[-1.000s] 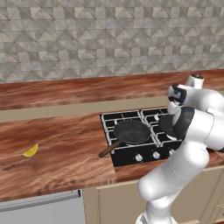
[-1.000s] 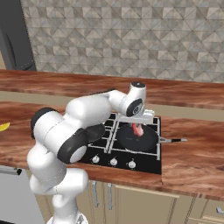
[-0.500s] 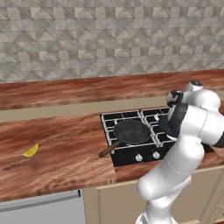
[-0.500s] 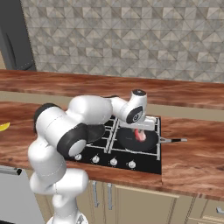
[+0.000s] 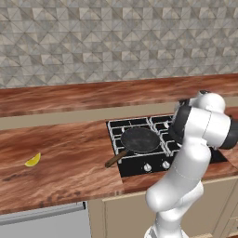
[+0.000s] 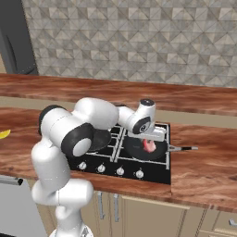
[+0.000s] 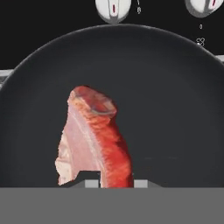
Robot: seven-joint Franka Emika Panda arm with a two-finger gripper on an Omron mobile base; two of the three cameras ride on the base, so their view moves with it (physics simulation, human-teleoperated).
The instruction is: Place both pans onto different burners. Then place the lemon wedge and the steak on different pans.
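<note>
Hand view: tool (image 7: 109, 183) tips mostly hidden by steak (image 7: 94, 140), pinched.

steak (image 7: 94, 140): lower end cut off | claw tips: just visible at bottom edge, by steak

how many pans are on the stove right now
2. One pan with a brown handle sits on the front left burner of the cooktop. The other pan sits on the right side, under the gripper, which holds the steak over it.
</note>
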